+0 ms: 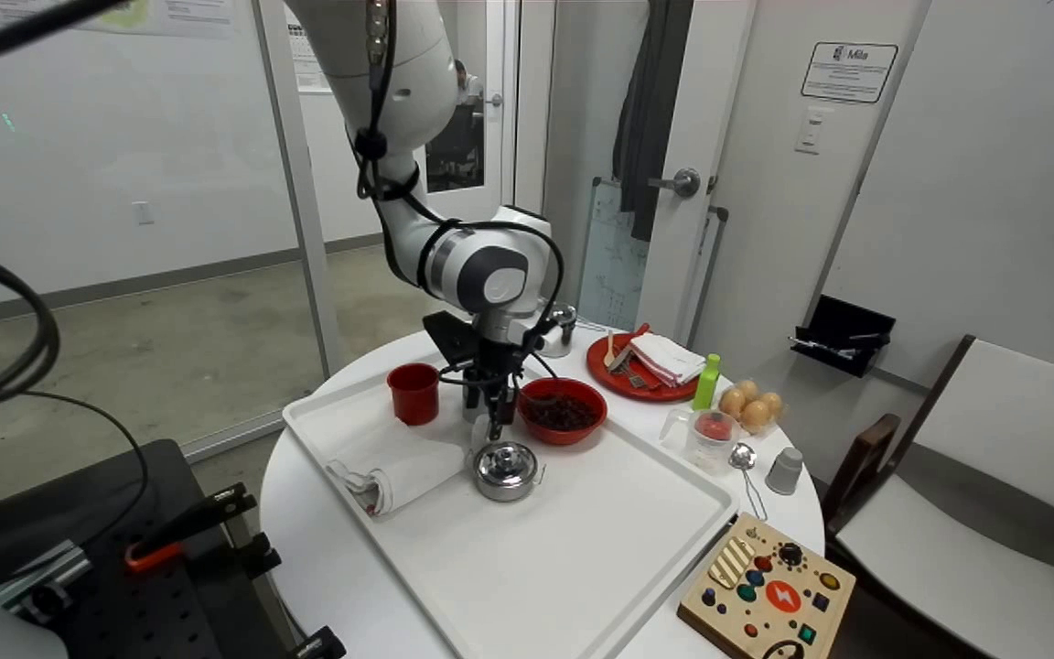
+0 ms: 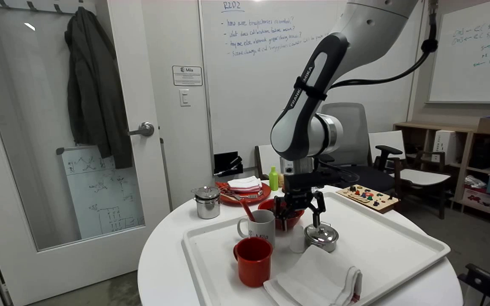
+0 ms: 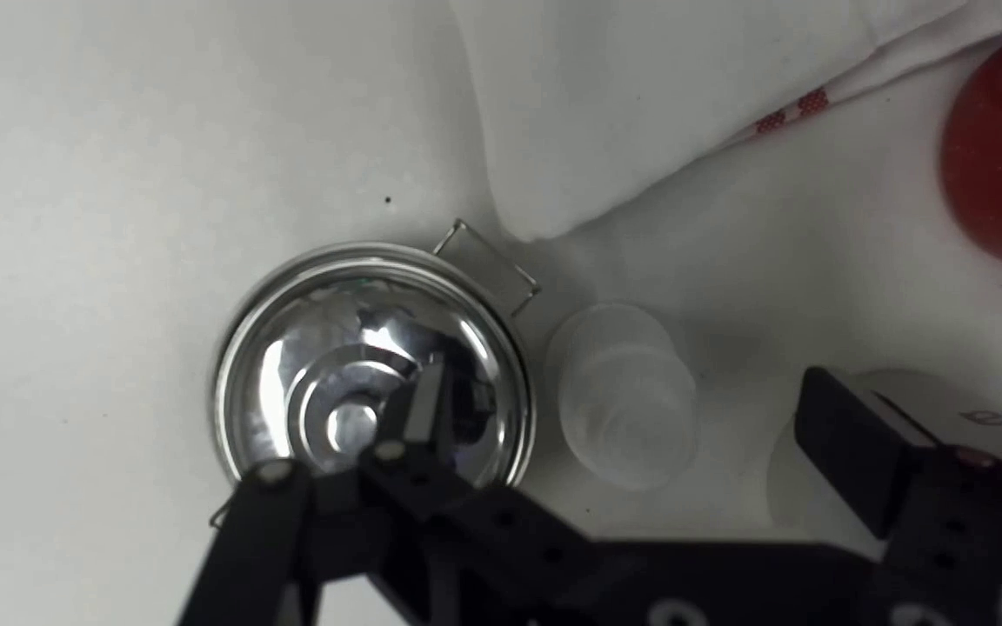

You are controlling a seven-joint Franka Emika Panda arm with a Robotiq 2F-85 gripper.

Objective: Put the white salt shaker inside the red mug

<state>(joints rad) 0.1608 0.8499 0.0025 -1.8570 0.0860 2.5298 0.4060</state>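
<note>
**Fingers (image 3: 858, 461) apart, white salt shaker (image 3: 627, 400) near**

My fingers stand wide apart, pointing down toward the white tray (image 1: 573, 549). In the wrist view the white salt shaker shows in the space between them, though I cannot tell how high my tips are beside it. It stands upright on the tray, just beside a lidded steel pot (image 3: 327, 356). One finger is over the pot (whether it touches the metal, I cannot tell). The other is near a white lettered mug (image 2: 266, 229), out of which a red handle (image 2: 247, 210) leans.

The red mug (image 2: 253, 263) stands upright on the tray, its mouth facing up, apart from the shaker. A folded cloth (image 2: 313, 276) lies just beside it. In both exterior views a red bowl (image 1: 564, 437) with dark contents sits near my fingers. The tray rests on a round white surface (image 1: 326, 549), which also carries a red plate (image 1: 646, 394).
</note>
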